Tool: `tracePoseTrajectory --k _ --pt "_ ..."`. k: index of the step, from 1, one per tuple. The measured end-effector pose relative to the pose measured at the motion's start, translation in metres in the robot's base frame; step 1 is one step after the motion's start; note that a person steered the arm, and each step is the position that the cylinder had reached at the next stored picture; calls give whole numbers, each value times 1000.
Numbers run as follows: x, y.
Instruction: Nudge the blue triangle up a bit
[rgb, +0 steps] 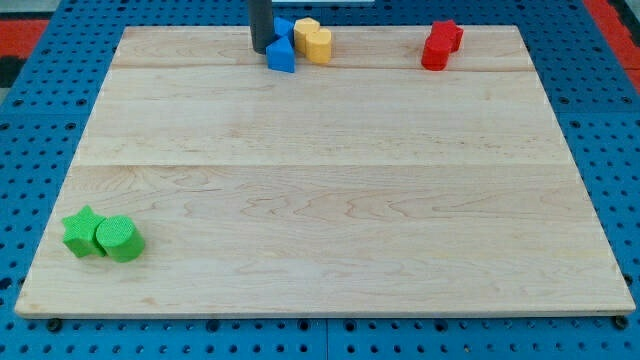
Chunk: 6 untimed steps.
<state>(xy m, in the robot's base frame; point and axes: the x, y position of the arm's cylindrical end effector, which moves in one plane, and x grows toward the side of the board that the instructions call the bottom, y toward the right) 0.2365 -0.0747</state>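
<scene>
The blue triangle (281, 56) lies near the top edge of the wooden board (320, 180), left of centre. Another blue block (285, 27) sits just above it, partly hidden. Two yellow blocks, one heart-shaped (318, 44) and one behind it (306, 28), touch the blue ones on their right. My dark rod comes down from the view's top and my tip (261, 49) rests just left of the blue triangle, touching or nearly touching its left side.
Two red blocks (440, 44) sit together near the top right of the board. A green star (82, 231) and a green cylinder (119, 239) sit together at the bottom left. Blue pegboard surrounds the board.
</scene>
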Motion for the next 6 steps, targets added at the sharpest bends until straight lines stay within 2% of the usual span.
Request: tracePoseTrajectory --k 2,3,4,6 --pt "24 -54" --pt "31 -42" --pt "32 -2" --pt "32 12"
